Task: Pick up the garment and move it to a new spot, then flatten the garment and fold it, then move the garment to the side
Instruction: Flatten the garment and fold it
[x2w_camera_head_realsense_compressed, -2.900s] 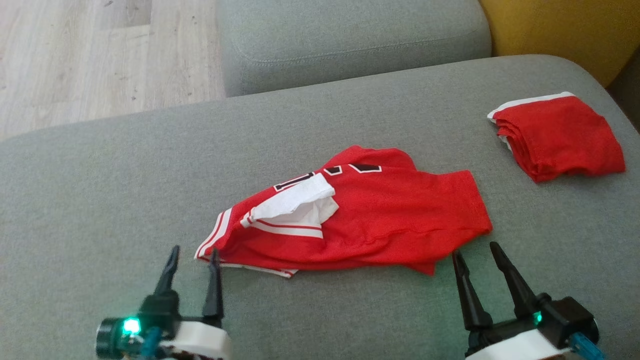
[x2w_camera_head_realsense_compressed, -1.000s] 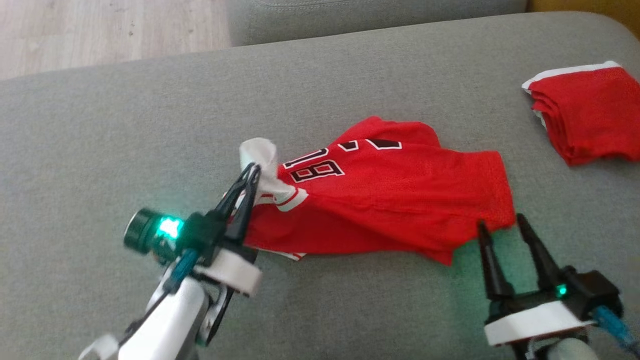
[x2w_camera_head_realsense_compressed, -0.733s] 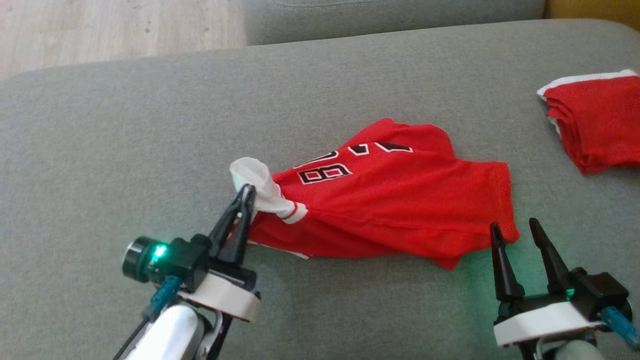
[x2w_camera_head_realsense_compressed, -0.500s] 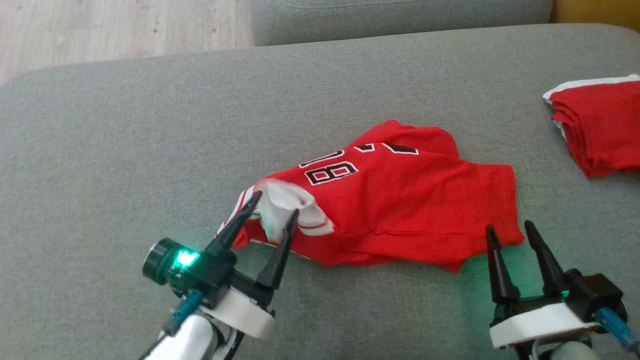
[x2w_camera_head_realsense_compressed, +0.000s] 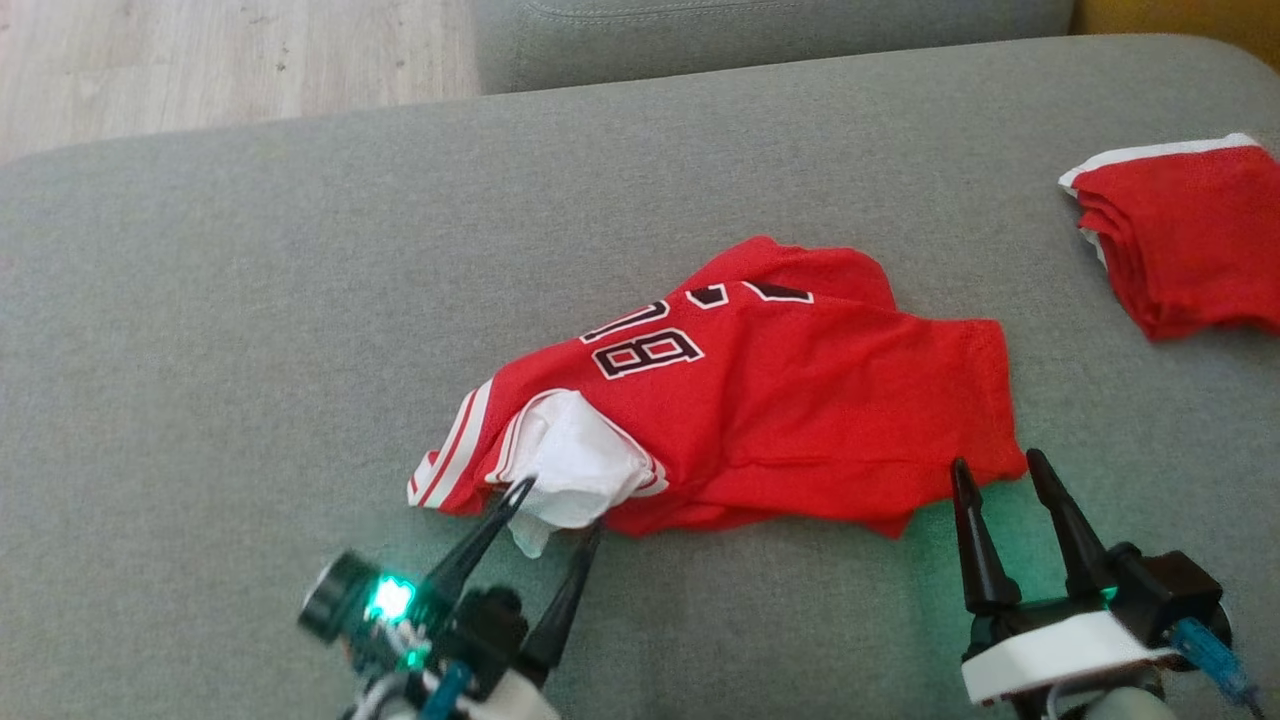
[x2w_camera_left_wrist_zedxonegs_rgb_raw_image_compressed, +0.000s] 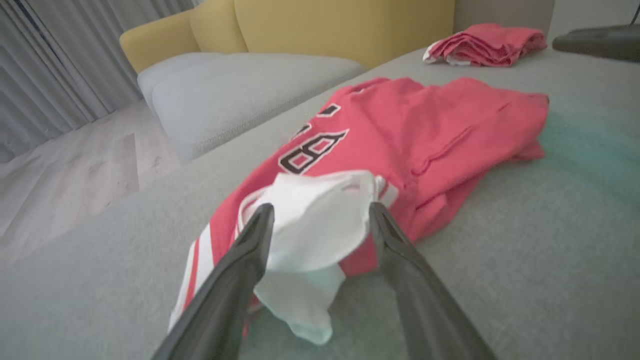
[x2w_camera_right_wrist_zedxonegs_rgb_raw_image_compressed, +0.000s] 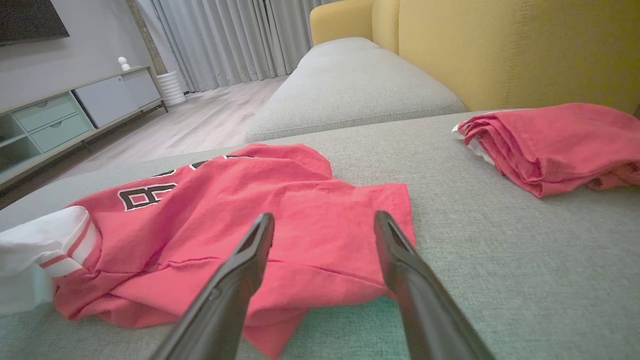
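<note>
**Red jersey rumpled mid-cushion, both pincers spread**

The red jersey (x2w_camera_head_realsense_compressed: 790, 420) lies rumpled near the middle of the grey sofa cushion (x2w_camera_head_realsense_compressed: 250, 300), its number facing up; a white flap (x2w_camera_head_realsense_compressed: 580, 470) is turned out at its near left corner; the left gripper (x2w_camera_head_realsense_compressed: 563, 506) has its fingers apart on either side of that flap, not clamped on it; the right gripper (x2w_camera_head_realsense_compressed: 997, 460) is likewise spread, its tips just at the jersey's near right hem; a folded red stack (x2w_camera_head_realsense_compressed: 1180, 240) sits well apart at the far right.

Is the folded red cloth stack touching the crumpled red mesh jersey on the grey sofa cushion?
No, bare grey sofa cushion separates the folded red cloth stack from the crumpled red mesh jersey.
</note>
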